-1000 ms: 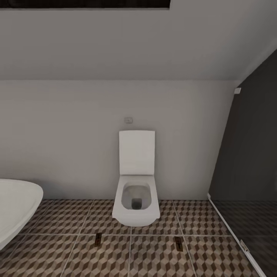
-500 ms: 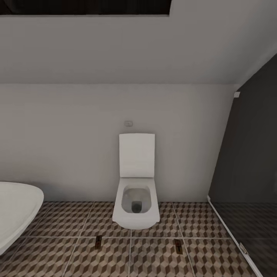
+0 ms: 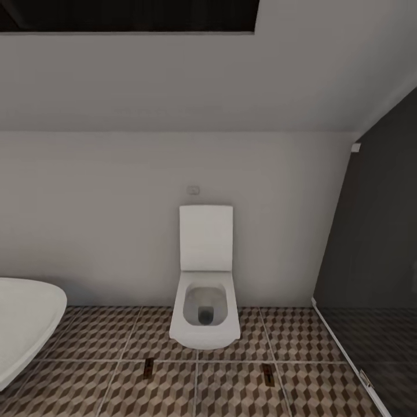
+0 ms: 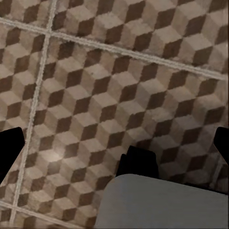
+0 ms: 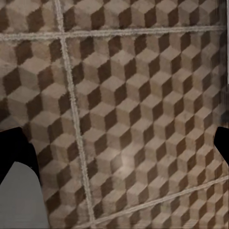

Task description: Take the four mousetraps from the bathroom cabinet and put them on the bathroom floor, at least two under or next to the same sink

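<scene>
**Soft, even simulator light, slightly blurred detail**

The head view is dim and flat. The white toilet [image 3: 205, 289] casts only a faint shadow on the bathroom floor [image 3: 104, 341] beneath it. Right of the toilet, a dark panel [image 3: 376, 243] reflects tiles dully. Wrist views look soft, with pale sheen patches.

Cube-pattern floor [image 3: 104, 341]: two mousetraps [image 3: 149, 365], toilet [image 3: 205, 313].

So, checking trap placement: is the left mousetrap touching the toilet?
Apart. The head view shows patterned floor between the left mousetrap and the toilet.
</scene>
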Tool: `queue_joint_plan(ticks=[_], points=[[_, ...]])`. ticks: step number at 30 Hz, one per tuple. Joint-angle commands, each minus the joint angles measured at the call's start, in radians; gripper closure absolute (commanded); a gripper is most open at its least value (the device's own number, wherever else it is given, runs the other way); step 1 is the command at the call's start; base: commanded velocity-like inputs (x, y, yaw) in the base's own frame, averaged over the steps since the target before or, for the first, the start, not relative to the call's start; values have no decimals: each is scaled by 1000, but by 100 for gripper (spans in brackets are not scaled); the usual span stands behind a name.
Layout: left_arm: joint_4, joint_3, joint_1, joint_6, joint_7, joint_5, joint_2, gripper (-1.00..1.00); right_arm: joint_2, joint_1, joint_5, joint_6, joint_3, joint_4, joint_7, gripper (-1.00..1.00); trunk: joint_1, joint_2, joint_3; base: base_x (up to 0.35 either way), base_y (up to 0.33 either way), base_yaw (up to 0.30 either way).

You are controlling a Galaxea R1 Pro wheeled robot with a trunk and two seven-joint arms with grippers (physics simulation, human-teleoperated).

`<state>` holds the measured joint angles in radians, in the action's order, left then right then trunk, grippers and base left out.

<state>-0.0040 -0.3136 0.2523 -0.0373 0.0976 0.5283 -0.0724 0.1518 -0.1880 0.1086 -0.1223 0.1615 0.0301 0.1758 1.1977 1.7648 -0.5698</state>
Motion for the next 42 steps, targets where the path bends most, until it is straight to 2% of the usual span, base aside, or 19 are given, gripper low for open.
queue_joint_plan(ticks=[1, 8, 18, 30, 42], points=[[0, -8, -5, -7, 3, 7, 7, -100, -1, 6, 11, -7, 8, 3, -6, -100, -4, -7, 2, 0, 0, 0], [0, -8, -29, -52, 0, 6, 31, -100, -21, 46, 9, -40, 9, 4, -40, -100, -31, -56, 24, 0, 0, 0], [1, -9, -36, -69, -2, 6, 39, -100, -48, 75, 9, -59, 9, 4, -49, -100, -69, -126, 56, 0, 0, 0], [1, -10, -42, -72, -3, 3, 50, -100, -67, 83, 8, -63, 9, 4, -50, -100, -115, -210, 93, 0, 0, 0], [-1, -11, -43, -73, -2, 0, 79, -100, -92, 83, 4, -63, 10, 4, -50, -100, -115, -210, 93, 0, 0, 0]])
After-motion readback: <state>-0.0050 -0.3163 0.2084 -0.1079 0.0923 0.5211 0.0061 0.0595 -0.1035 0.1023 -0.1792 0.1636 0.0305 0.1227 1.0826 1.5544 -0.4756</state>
